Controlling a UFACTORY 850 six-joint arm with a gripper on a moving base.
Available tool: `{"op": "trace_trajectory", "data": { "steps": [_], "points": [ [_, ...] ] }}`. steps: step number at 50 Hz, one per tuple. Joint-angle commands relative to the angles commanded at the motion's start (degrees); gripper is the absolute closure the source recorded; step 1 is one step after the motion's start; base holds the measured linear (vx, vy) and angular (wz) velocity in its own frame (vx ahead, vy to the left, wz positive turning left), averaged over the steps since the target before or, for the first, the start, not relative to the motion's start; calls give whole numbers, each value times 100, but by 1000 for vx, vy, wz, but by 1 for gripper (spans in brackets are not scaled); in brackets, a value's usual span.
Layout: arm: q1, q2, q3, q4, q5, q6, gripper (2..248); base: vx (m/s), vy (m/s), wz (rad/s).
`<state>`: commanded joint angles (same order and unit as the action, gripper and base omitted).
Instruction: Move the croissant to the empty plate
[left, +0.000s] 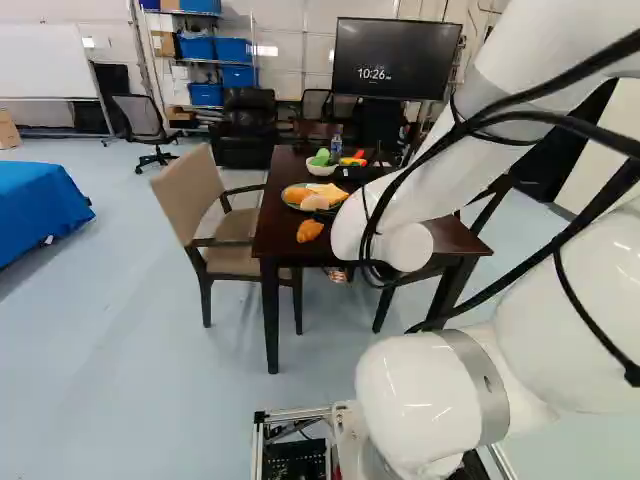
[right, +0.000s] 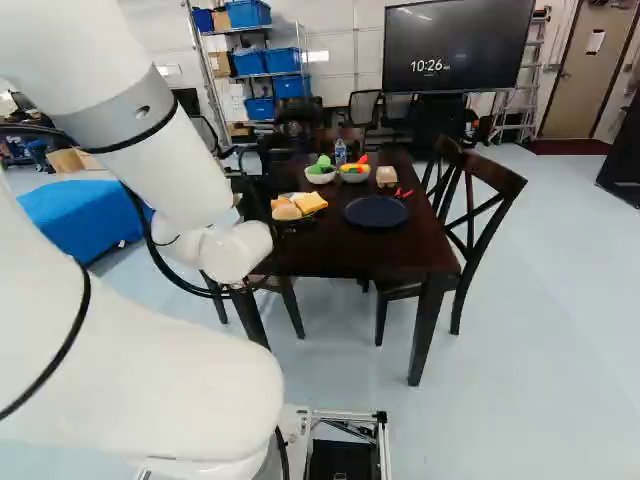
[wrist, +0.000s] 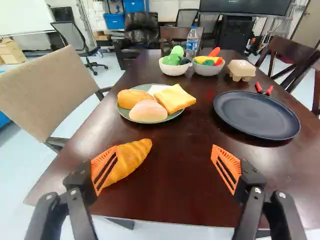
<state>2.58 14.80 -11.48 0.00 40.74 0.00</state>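
In the left base view my gripper (left: 327, 214) shows only as a dark part beside the arm's wrist, close to the croissant (left: 310, 231). Seen from the wrist, the gripper (wrist: 164, 157) stands open, with nothing held between its orange pads. One finger covers part of the croissant (wrist: 131, 159), which lies on the table near its front edge; whether they touch I cannot tell. The empty dark plate (wrist: 257, 115) lies farther ahead, beyond the other finger and off to that side. It also shows in the right base view as a dark plate (right: 376, 211).
A green plate (wrist: 178, 114) with bread pieces lies ahead on the dark table (wrist: 175, 195). Behind it stand two bowls (wrist: 174, 68) of toy food, a bottle (wrist: 192, 42) and an egg carton (wrist: 241, 69). Chairs (left: 225, 215) flank the table.
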Motion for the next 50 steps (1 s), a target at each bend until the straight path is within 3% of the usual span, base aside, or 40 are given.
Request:
{"op": "trace_trajectory", "data": {
  "steps": [27, 50],
  "points": [
    [245, -148, -524, 46, -1048, 0, 3, 0, 0, 0],
    [429, -255, -954, 316, -1924, 0, 3, 0, 0, 0]
  ]
}}
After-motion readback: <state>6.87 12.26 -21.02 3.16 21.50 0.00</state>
